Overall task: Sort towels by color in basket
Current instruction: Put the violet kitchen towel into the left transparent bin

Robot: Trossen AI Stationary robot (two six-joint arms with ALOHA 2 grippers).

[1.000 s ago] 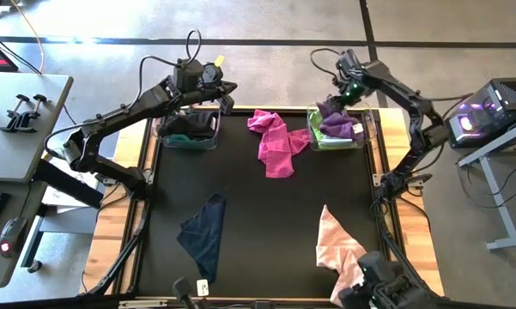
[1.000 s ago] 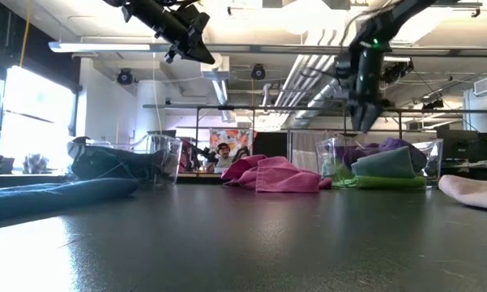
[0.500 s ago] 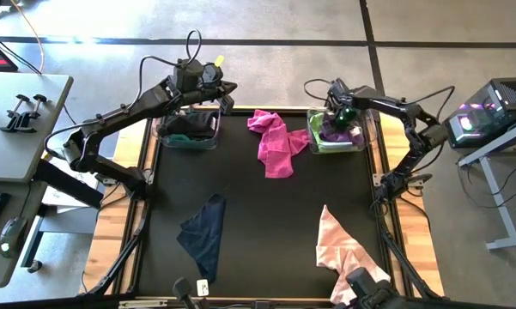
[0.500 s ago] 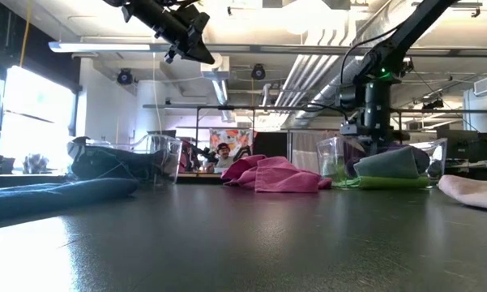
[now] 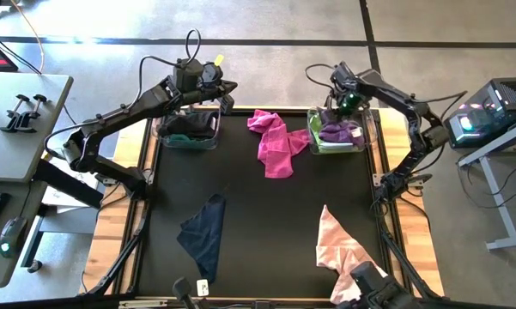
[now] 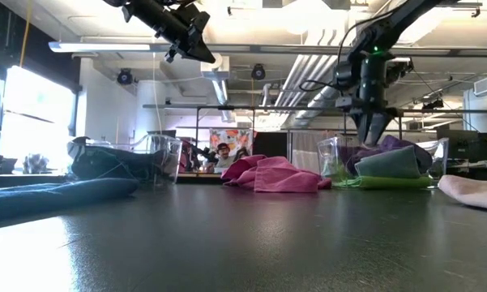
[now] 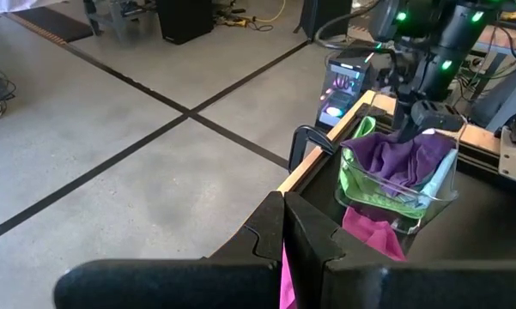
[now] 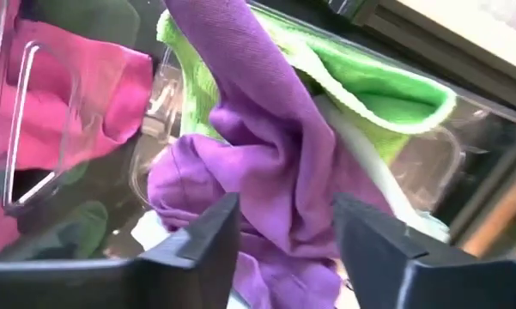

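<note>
Lowering since half a second ago, the right gripper (image 5: 342,106) now hangs just above the clear right basket (image 5: 365,142) at the far edge, jaws apart and empty over the purple towel (image 8: 266,172) and lime towel (image 8: 369,90) inside. Far left, the left gripper (image 5: 226,90) hovers over the left basket (image 5: 163,133) of dark towels; its jaws are shut. Left to sort: the magenta towel (image 5: 275,142), navy towel (image 5: 204,232) and pale pink towel (image 5: 336,245) on the black mat (image 5: 258,215). Grey floor surrounds the table.

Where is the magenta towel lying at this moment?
In the high view the magenta towel lies on the table's far middle, between the two clear bins, touching the right bin.
</note>
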